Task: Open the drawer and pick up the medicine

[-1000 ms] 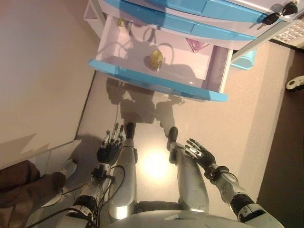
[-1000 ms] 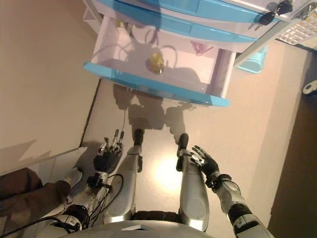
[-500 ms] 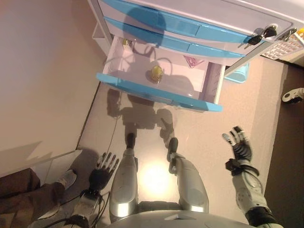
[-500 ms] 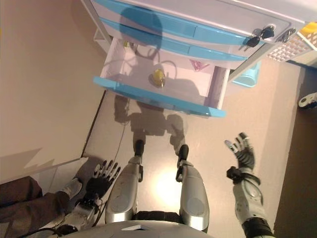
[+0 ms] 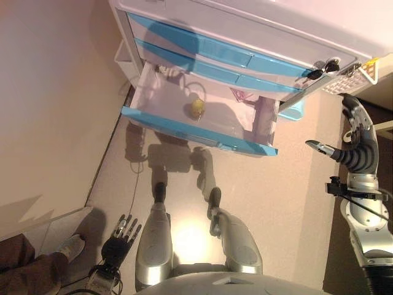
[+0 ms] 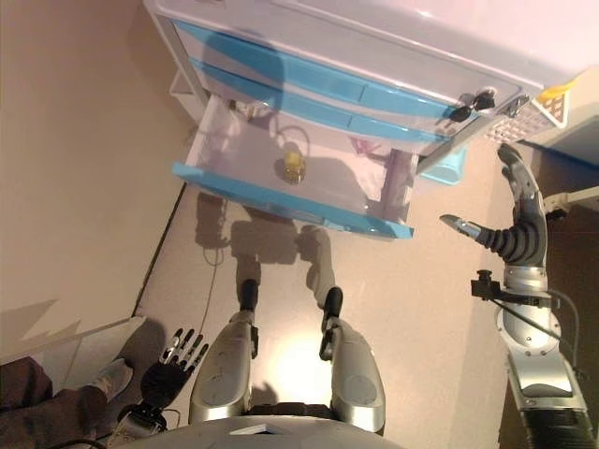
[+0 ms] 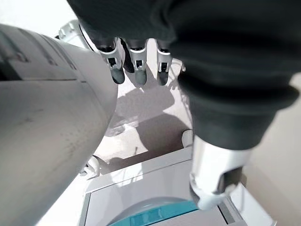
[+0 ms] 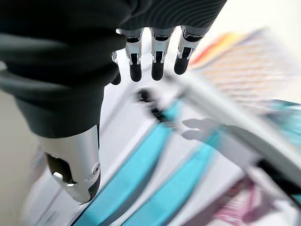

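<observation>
Left eye view: drawer (image 5: pixel 198 128) pulled open, medicine (image 5: pixel 196 108) lying inside, exposed for picking. Right hand (image 5: pixel 356 147) raised beside cabinet (image 5: pixel 245 31), fingers apart, empty; left hand (image 5: pixel 118 236) low, fingers relaxed.

A white cabinet (image 5: pixel 295 24) with blue-fronted drawers fills the eye views from 11 to 2 o'clock. Keys (image 5: pixel 319 67) hang from a lock at its corner, at about 2 o'clock. Just beside that corner, a white latticed basket (image 5: pixel 353 77) sits at the 2 o'clock edge, and a small light-blue bin (image 5: pixel 291 109) stands on the floor under the corner. The floor (image 5: pixel 288 184) is smooth and beige, with a bright glare patch (image 5: pixel 184 236) at 6 o'clock. A plain beige wall (image 5: pixel 55 104) takes up the 9 o'clock side, with a pale panel (image 5: pixel 43 224) at its foot. A person's trouser leg and light shoe (image 5: pixel 67 247) show at 7 o'clock.
</observation>
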Controlling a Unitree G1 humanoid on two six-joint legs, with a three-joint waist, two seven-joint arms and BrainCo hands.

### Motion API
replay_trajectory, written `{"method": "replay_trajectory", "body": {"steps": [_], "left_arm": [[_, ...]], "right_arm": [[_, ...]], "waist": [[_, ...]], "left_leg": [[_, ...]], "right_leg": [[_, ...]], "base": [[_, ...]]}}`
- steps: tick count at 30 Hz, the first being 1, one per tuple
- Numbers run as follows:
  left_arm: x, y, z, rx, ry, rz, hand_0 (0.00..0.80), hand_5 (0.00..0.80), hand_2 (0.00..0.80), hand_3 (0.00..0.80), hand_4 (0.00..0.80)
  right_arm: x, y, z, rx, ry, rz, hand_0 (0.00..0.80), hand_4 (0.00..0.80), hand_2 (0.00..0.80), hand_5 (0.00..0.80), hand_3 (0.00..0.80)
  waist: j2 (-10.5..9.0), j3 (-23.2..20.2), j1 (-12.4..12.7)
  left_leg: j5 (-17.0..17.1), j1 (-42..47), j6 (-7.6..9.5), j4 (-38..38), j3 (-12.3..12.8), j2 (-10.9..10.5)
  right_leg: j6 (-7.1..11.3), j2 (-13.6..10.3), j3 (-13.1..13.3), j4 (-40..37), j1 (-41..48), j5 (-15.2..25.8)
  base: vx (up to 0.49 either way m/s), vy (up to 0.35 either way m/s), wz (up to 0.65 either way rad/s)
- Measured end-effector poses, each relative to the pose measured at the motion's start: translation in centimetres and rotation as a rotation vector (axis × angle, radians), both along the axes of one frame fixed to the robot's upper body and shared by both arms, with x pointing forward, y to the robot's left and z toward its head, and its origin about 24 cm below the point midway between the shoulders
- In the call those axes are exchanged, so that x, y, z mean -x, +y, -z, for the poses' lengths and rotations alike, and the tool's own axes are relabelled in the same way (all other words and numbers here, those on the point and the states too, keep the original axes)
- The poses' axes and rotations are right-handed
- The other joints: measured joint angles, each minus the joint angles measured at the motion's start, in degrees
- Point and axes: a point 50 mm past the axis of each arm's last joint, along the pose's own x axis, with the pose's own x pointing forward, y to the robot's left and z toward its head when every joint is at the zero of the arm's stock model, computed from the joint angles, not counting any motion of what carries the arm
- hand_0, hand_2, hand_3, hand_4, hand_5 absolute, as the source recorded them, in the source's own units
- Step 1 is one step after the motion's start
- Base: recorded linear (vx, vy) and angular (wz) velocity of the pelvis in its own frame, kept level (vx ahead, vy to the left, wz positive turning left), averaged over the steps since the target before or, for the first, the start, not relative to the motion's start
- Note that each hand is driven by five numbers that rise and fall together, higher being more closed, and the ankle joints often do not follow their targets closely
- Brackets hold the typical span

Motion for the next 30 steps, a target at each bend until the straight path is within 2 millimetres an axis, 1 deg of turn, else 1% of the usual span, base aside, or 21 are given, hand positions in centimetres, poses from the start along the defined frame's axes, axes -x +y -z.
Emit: {"method": "replay_trajectory", "body": {"steps": [4, 6, 8, 10, 11, 13, 16, 18, 20, 23, 26, 27, 30], "left_arm": [[0.2, 0.3, 0.2, -0.046, 0.038, 0.006, 0.000, 0.000, 0.000, 0.000, 0.000], [0.3, 0.3, 0.3, -0.055, 0.051, 0.006, 0.000, 0.000, 0.000, 0.000, 0.000], [0.2, 0.4, 0.2, -0.074, 0.056, 0.010, 0.000, 0.000, 0.000, 0.000, 0.000], [-0.2, 0.2, 0.2, -0.081, 0.053, 0.026, 0.000, 0.000, 0.000, 0.000, 0.000], [-0.4, 0.2, 0.1, -0.083, 0.050, 0.029, 0.000, 0.000, 0.000, 0.000, 0.000], [-0.6, 0.2, 0.1, -0.084, 0.046, 0.030, 0.000, 0.000, 0.000, 0.000, 0.000], [-0.9, 0.3, -0.1, -0.088, 0.038, 0.034, 0.000, 0.000, 0.000, 0.000, 0.000], [-1.1, 0.6, -0.2, -0.098, 0.037, 0.035, 0.000, 0.000, 0.000, 0.000, 0.000], [-1.3, 0.7, -0.4, -0.106, 0.035, 0.039, 0.000, 0.000, 0.000, 0.000, 0.000], [-1.6, 0.8, -0.5, -0.133, 0.041, 0.087, 0.000, 0.000, 0.000, 0.000, 0.000], [-1.7, 0.8, -0.5, -0.141, 0.050, 0.095, 0.000, 0.000, 0.000, 0.000, 0.000], [-1.7, 0.7, -0.5, -0.142, 0.051, 0.101, 0.000, 0.000, 0.000, 0.000, 0.000], [-2.4, 0.6, -0.6, -0.146, 0.044, 0.110, 0.000, 0.000, 0.000, 0.000, 0.000]], "right_arm": [[-1.3, 1.7, -2.5, 0.133, -0.027, -0.082, 0.000, 0.000, 0.000, 0.000, 0.000], [-1.9, 2.5, -3.2, 0.185, -0.037, -0.112, 0.000, 0.000, 0.000, 0.000, 0.000], [-2.5, 3.3, -3.6, 0.258, -0.024, -0.133, 0.000, 0.000, 0.000, 0.000, 0.000], [-2.7, 3.7, -3.8, 0.321, -0.013, -0.135, 0.000, 0.000, 0.000, 0.000, 0.000], [-3.0, 4.1, -3.9, 0.349, -0.004, -0.142, 0.000, 0.000, 0.000, 0.000, 0.000], [-3.6, 4.9, -4.1, 0.412, -0.006, -0.141, 0.000, 0.000, 0.000, 0.000, 0.000], [-4.3, 5.9, -4.7, 0.508, -0.016, -0.141, 0.000, 0.000, 0.000, 0.000, 0.000], [-4.7, 6.4, -4.8, 0.560, -0.015, -0.131, 0.000, 0.000, 0.000, 0.000, 0.000], [-5.3, 6.8, -4.8, 0.622, -0.009, -0.126, 0.000, 0.000, 0.000, 0.000, 0.000], [-6.2, 7.2, -4.6, 0.661, 0.015, -0.109, 0.000, 0.000, 0.000, 0.000, 0.000], [-6.9, 7.2, -4.2, 0.690, 0.041, -0.090, 0.000, 0.000, 0.000, 0.000, 0.000], [-7.1, 7.2, -4.1, 0.699, 0.050, -0.083, 0.000, 0.000, 0.000, 0.000, 0.000], [-7.8, 7.1, -3.6, 0.733, 0.086, -0.071, 0.000, 0.000, 0.000, 0.000, 0.000]], "waist": [[0.26, -0.1, 0.7], [0.28, -0.1, 1.3], [0.49, -0.2, 2.1], [1.17, -0.3, 2.9], [1.37, -0.2, 2.9], [1.78, -0.2, 3.9], [2.09, -0.1, 4.2], [2.24, 0.0, 5.2], [2.35, 0.1, 5.8], [2.82, 0.4, 7.0], [3.10, 0.6, 7.3], [3.28, 0.7, 7.8], [3.86, 1.1, 8.0]], "left_leg": [[0.0, -0.3, 0.01, 0.1, -0.1, 0.0], [0.0, -0.4, 0.02, 0.1, -0.1, 0.0], [0.0, -0.6, 0.04, 0.1, -0.2, -0.1], [0.1, -1.2, 0.18, 0.2, -0.3, -0.1], [0.2, -1.4, 0.24, 0.2, -0.3, -0.2], [0.3, -1.5, 0.37, 0.2, -0.6, -0.5], [0.3, -1.8, 0.46, 0.1, -1.3, -0.9], [0.4, -1.9, 0.45, 0.1, -1.8, -1.0], [0.4, -2.1, 0.44, 0.1, -2.0, -1.0], [0.4, -2.2, 0.49, 0.1, -2.2, -1.2], [0.5, -2.4, 0.55, 0.1, -2.6, -1.4], [0.5, -2.4, 0.56, 0.1, -2.7, -1.4], [0.7, -2.9, 0.62, 0.1, -3.3, -1.6]], "right_leg": [[0.04, -0.2, -0.7, -0.2, 0.2, 0.0], [0.03, -0.2, -0.8, -0.3, 0.2, 0.0], [0.04, -0.5, -1.0, -0.5, 0.3, 0.0], [0.04, -0.6, -2.1, -1.0, 0.5, 0.1], [0.04, -0.6, -2.3, -1.0, 0.5, 0.1], [0.14, -0.8, -2.4, -1.0, 0.5, 0.0], [0.34, -1.0, -2.9, -1.0, 0.6, -0.1], [0.34, -1.1, -3.7, -1.1, 0.7, -0.1], [0.36, -1.0, -3.9, -1.1, 0.7, -0.2], [0.44, -1.1, -4.1, -1.1, 0.8, -0.2], [0.54, -1.3, -4.4, -1.1, 0.8, -0.3], [0.55, -1.3, -4.6, -1.1, 0.9, -0.3], [0.68, -1.5, -5.4, -1.1, 0.8, -0.4]], "base": [[-0.005, -0.012, 0.07], [0.000, 0.000, 0.00], [0.004, -0.006, 0.09], [0.007, 0.007, 0.21], [0.010, 0.007, 0.17], [0.010, -0.005, 0.09], [0.012, -0.013, 0.11], [0.011, -0.009, 0.13], [0.014, -0.004, 0.08], [0.015, -0.005, 0.05], [0.002, -0.003, 0.07], [-0.003, 0.003, 0.05], [-0.004, 0.007, 0.11]]}}
